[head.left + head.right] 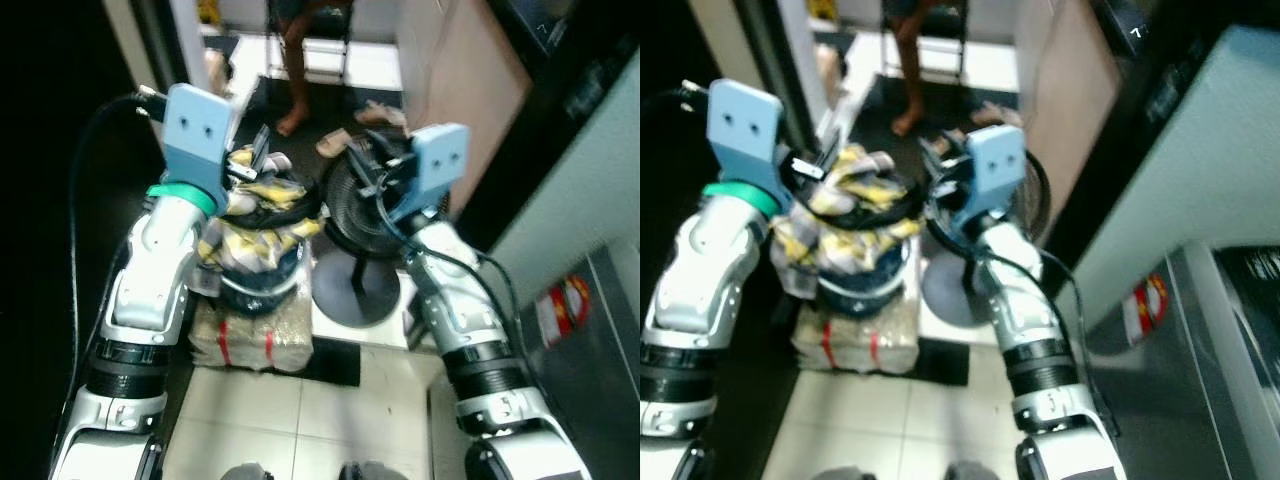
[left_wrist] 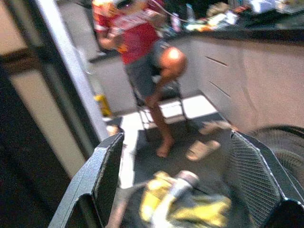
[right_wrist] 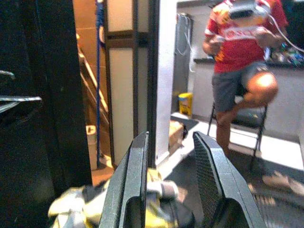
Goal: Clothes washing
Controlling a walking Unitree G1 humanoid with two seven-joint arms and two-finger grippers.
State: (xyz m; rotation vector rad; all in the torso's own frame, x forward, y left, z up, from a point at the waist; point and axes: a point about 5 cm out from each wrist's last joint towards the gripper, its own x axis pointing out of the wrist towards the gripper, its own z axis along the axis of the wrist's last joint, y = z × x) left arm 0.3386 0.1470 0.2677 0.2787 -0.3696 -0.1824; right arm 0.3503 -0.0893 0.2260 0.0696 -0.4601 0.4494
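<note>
I have both arms raised over a dark round laundry basket (image 1: 262, 290) stuffed with yellow, white and grey crumpled clothes (image 1: 255, 215). The basket sits on a plastic-wrapped bale with red straps (image 1: 252, 340) on the pale tiled floor (image 1: 330, 400), just beside a black pedestal fan (image 1: 355, 215). My left gripper (image 2: 185, 190) hovers above the heap's left edge, jaws spread wide, nothing between them. My right gripper (image 3: 168, 185) hangs near the basket's right rim, close to the fan head, fingers parted a little with an empty gap.

A person in a red shirt (image 3: 244, 33) stands in front of a chair in the background, sandals (image 1: 335, 142) lying on the floor near them.

Handling judgement: the clothes look soft, light and floppy, tangled together, so one piece will likely drag others along. I'd pinch a raised fold at the top of the pile, not a flat patch. Fabric should not slip much. The basket looks full and perched, so a tug sideways could tip it.
</note>
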